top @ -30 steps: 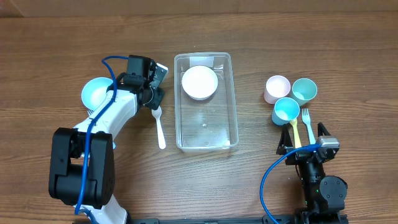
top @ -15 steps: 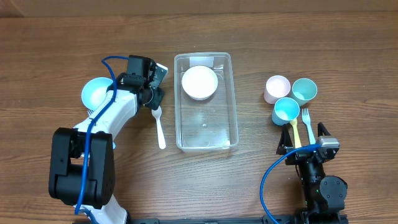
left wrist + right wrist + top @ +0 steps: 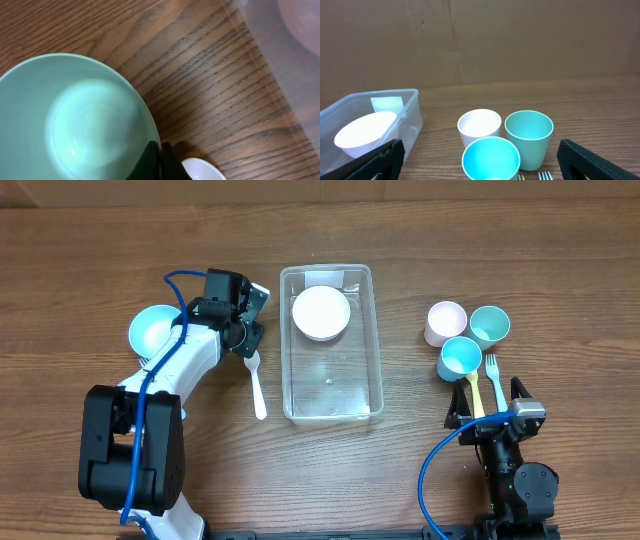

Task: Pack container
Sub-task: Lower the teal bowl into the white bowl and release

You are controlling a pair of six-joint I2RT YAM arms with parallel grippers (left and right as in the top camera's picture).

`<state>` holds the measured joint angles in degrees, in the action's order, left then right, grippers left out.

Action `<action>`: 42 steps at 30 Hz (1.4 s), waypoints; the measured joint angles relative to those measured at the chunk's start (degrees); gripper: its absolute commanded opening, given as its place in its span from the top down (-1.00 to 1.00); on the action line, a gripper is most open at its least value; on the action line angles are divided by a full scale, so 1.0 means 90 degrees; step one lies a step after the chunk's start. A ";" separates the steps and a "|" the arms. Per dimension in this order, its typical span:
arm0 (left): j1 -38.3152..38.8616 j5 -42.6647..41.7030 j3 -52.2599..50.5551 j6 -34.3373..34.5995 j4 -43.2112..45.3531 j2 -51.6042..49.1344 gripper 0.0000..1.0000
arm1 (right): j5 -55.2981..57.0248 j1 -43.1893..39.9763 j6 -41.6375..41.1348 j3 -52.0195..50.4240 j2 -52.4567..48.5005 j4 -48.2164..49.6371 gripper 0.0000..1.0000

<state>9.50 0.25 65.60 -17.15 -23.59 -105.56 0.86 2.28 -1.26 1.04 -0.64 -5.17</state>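
Note:
The clear container stands mid-table with a white bowl in its far end. It also shows in the right wrist view. A mint bowl sits to its left. In the left wrist view my left gripper is shut with the mint bowl's rim between its fingers. A white spoon lies just right of it. My right gripper is open and empty at the near right.
Three cups stand right of the container: pink, green and blue. A yellow utensil and a blue fork lie in front of my right gripper. The left arm's wrist hangs between a light blue bowl and the container.
The light blue bowl has shifted very slightly to the left. Nothing else has visibly moved.

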 measured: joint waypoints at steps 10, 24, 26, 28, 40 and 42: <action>0.0019 0.0352 0.0952 0.0002 -0.0466 0.0471 0.92 | 0.0000 0.0000 -0.0002 0.0000 0.0000 0.0000 -1.00; 0.2608 0.0665 0.1430 0.0002 -0.0571 0.1732 0.92 | 0.0000 0.0000 0.0000 0.0000 0.0000 0.0000 -1.00; 0.2815 0.0665 0.1430 0.0002 -0.0590 0.1688 0.92 | -0.0002 0.0000 -0.0002 0.0000 0.0000 0.0005 -1.00; 0.2866 0.0665 0.1430 0.0002 -0.0680 0.1588 0.92 | 0.0000 0.0000 0.0000 0.0000 0.0000 0.0002 -1.00; 0.2858 0.0593 0.1423 0.0005 -0.0384 0.0095 0.90 | 0.0002 0.0000 0.0000 0.0000 0.0000 0.0002 -1.00; 0.2858 0.0595 0.1423 0.0005 -0.0255 0.0058 0.90 | 0.0000 0.0000 0.0000 0.0000 0.0000 0.0002 -1.00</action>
<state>35.22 5.61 78.41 -17.10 -25.89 -105.03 0.86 2.28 -1.26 1.04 -0.64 -5.15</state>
